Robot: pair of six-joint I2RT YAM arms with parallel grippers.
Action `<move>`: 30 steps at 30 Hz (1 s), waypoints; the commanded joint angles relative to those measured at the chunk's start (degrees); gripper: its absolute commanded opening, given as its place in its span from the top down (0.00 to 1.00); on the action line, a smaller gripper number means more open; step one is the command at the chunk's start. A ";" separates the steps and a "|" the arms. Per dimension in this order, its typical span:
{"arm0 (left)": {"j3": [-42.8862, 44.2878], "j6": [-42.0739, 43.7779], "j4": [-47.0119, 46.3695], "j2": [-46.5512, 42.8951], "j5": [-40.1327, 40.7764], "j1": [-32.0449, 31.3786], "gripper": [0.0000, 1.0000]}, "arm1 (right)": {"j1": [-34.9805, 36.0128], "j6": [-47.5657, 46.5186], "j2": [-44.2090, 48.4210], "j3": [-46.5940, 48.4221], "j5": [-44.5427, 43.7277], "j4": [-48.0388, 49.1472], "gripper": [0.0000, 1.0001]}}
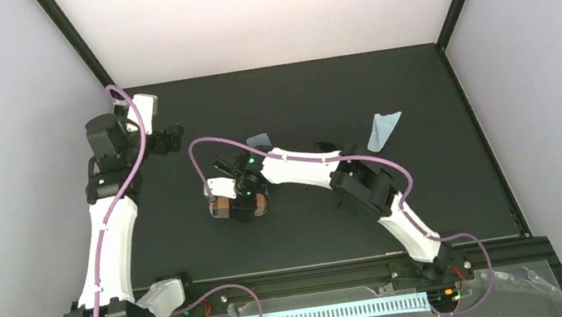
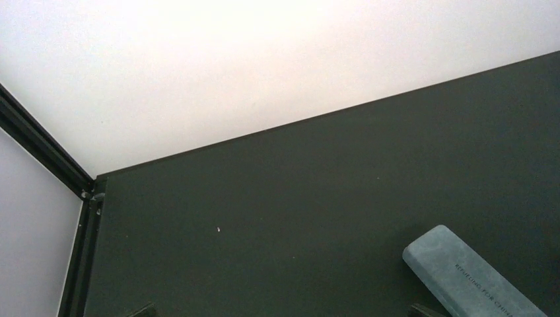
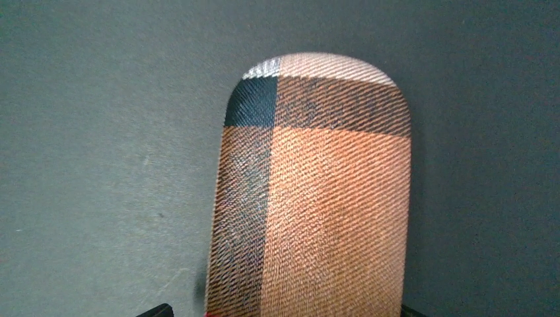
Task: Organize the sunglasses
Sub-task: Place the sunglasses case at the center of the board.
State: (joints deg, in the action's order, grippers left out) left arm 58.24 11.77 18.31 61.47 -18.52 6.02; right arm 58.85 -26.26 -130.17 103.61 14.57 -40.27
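Just below the right hand (image 1: 245, 208), plaid case (image 3: 310, 198), fingers (image 3: 155, 310) seemingly clear

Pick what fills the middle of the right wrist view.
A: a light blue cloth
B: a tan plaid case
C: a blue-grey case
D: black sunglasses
B: the tan plaid case lies lengthwise on the dark table, its rounded end pointing away from the camera.
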 commanded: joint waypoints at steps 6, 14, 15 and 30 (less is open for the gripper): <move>-0.56 0.09 -1.66 -0.92 -1.47 0.31 0.01 | -3.07 5.74 6.39 -0.43 6.14 3.51 0.11; -0.75 0.01 -2.13 -0.71 -1.76 0.37 0.01 | -4.01 6.66 2.69 2.11 3.78 3.34 0.15; -0.76 0.01 -2.19 -0.63 -1.90 0.31 0.01 | -4.01 6.58 1.81 2.61 3.34 3.08 0.17; -0.76 0.24 -2.29 1.01 -2.55 0.33 0.01 | -3.48 5.53 1.44 -4.97 -3.14 6.71 0.21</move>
State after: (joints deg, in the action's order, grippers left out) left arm 57.56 11.79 17.06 62.02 -20.08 6.04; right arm 55.02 -19.59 -127.22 101.14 17.06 -33.47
